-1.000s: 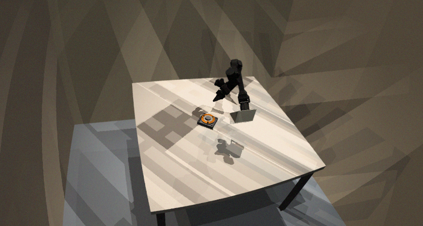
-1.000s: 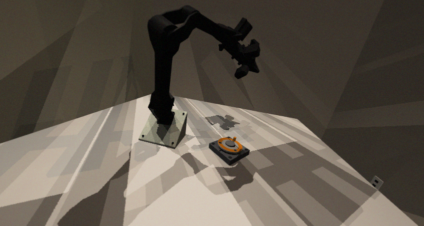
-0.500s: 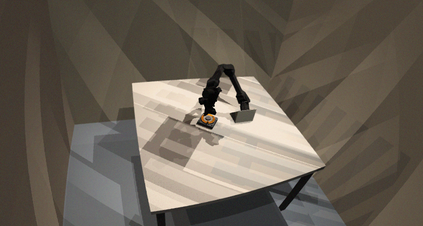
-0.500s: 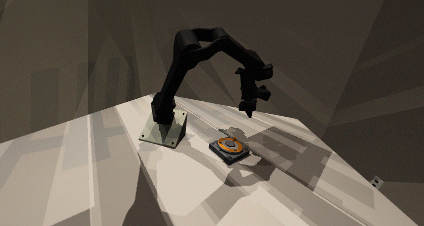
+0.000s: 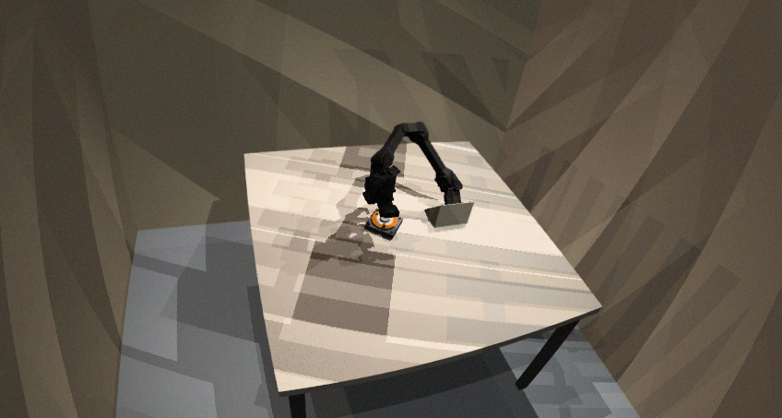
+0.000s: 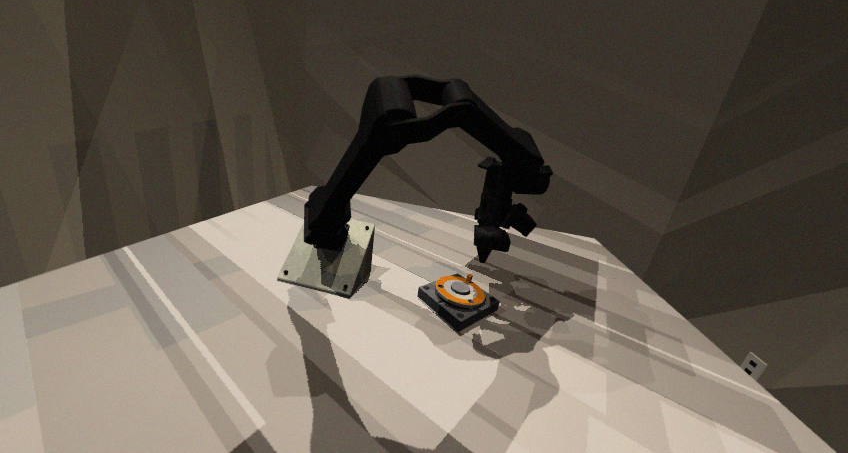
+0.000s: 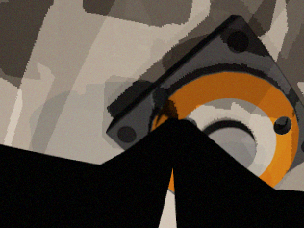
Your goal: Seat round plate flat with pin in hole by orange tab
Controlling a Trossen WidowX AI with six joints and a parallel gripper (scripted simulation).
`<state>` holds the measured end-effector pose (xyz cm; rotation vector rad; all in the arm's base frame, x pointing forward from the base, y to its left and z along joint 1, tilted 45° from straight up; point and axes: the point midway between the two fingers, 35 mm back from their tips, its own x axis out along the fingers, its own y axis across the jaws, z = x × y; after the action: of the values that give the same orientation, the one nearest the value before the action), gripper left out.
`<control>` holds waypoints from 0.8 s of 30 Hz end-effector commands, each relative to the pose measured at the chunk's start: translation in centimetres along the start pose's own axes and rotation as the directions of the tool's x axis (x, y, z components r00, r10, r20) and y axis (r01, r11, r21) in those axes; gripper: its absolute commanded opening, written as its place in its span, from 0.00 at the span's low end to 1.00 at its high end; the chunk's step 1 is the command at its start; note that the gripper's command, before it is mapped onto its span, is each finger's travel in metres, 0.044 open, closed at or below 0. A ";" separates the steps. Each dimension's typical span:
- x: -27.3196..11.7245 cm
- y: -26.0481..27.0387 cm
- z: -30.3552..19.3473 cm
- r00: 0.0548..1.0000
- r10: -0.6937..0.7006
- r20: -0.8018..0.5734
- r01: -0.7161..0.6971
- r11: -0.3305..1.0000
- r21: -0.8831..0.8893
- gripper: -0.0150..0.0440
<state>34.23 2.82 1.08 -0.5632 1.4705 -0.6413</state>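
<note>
Brown, streaked walls are enclosing a pale wooden table (image 6: 178, 355) that is carrying patches of light and shadow. Near the middle of it, a dark square base (image 6: 458, 307) is lying flat, and the round orange plate (image 6: 460, 291) is sitting on top of it around a grey central post (image 6: 460, 287). The plate's small orange tab (image 6: 468, 277) is sticking out at the far edge in the exterior view. The black robot arm (image 6: 409, 117) is arching over from its grey wedge-shaped mount (image 6: 329, 260) on the left, and its black gripper (image 6: 483, 255) is hanging point-down just above and beyond the tab, apart from the plate. Its fingers are pressed together with nothing between them. In the wrist view the joined fingertips are covering the near-left rim of the plate, while a dark hole (image 7: 283, 125) is showing in the orange ring on the right. The pin cannot be made out.
</note>
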 end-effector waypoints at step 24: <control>4.7 0.6 -1.5 1.000 -0.004 -0.014 0.004 1.000 -0.007 0.25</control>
<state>33.34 -0.18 -2.40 -0.5693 1.4819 -0.6429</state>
